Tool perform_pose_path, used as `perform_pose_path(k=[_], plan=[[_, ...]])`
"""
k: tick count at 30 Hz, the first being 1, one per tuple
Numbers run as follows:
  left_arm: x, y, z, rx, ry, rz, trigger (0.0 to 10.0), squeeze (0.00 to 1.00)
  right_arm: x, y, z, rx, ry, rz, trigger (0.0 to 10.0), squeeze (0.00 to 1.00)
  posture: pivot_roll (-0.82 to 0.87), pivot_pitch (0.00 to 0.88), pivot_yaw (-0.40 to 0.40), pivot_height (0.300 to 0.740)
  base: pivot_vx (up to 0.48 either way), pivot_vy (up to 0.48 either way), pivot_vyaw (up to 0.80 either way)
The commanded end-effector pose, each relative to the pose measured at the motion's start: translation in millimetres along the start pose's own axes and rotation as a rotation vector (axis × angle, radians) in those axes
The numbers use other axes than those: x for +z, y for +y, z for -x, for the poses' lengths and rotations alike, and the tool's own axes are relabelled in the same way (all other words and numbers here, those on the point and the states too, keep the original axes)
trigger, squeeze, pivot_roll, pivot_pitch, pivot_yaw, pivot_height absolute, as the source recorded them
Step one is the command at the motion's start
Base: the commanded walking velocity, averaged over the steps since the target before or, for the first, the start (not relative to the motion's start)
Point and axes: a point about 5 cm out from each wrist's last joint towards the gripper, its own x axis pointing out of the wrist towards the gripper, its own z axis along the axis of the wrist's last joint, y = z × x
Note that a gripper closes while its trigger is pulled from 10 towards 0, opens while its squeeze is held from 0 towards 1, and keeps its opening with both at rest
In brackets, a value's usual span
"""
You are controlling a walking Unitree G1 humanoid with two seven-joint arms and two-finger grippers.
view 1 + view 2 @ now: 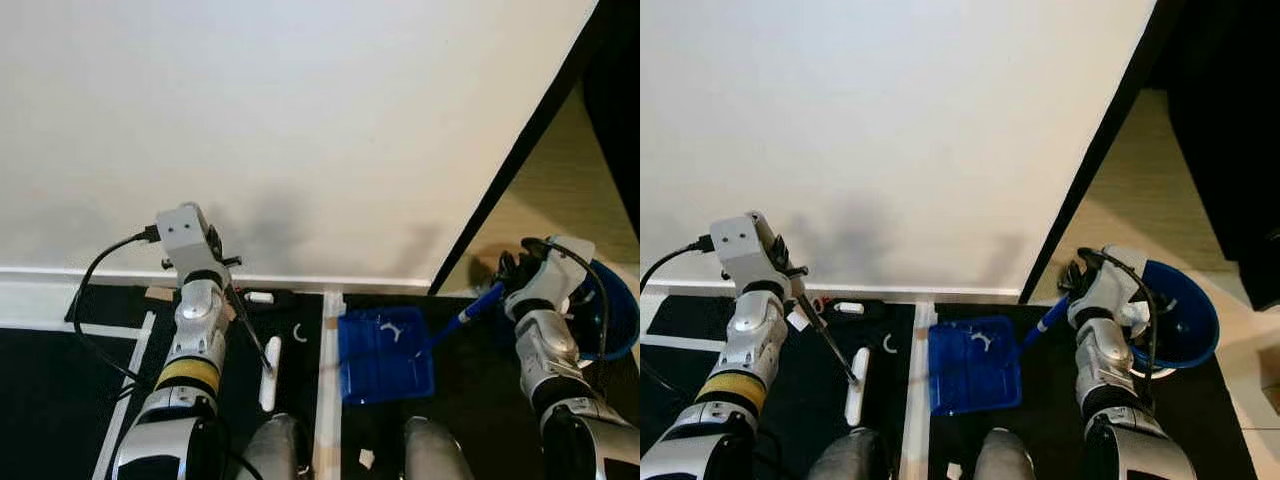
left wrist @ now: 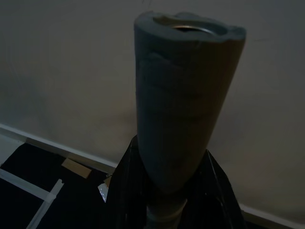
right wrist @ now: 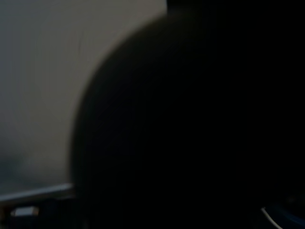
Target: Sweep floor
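Knees cut off at bottom edge. Left gripper (image 1: 222, 262) closed on broom handle (image 2: 183, 100); white broom head (image 1: 270, 374) rests on black floor (image 1: 45, 400). Right gripper (image 1: 512, 272) grips blue dustpan (image 1: 385, 355) handle; finger gap obscured. Right wrist view too dark. White scraps (image 1: 394, 329) in pan.

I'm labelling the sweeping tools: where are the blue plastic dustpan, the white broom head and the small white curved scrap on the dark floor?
blue plastic dustpan (image 1: 384, 358): left eye view, on its flat tray.
white broom head (image 1: 270, 375): left eye view, mid-length.
small white curved scrap (image 1: 300, 333): left eye view, on its bend.
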Motion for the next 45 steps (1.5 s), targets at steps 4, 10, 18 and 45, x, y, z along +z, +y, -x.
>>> perform_pose_path(k=[4,10,18,45], plan=[[-14,10.6,2.6,0.041,0.07,-0.007,10.0,0.0,-5,14.0,-2.6,0.084,0.056,0.029,10.0,0.0,0.06,0.0,-0.056,0.74,0.0,0.0,0.0],[-27,11.1,7.9,0.005,0.117,-0.039,10.0,0.0,-19,16.4,3.2,0.085,0.127,0.031,10.0,0.0,0.08,0.0,-0.075,0.74,0.0,0.0,0.0],[-33,12.6,13.3,-0.025,0.121,-0.062,10.0,0.0,-32,10.3,13.2,0.031,0.144,-0.013,10.0,0.0,0.08,0.0,-0.054,0.74,-0.42,0.0,0.0],[-34,18.1,15.2,-0.035,0.137,-0.094,10.0,0.0,-38,11.8,18.5,0.024,0.145,-0.027,10.0,0.0,0.08,0.0,-0.034,0.74,-0.284,0.0,0.0]])
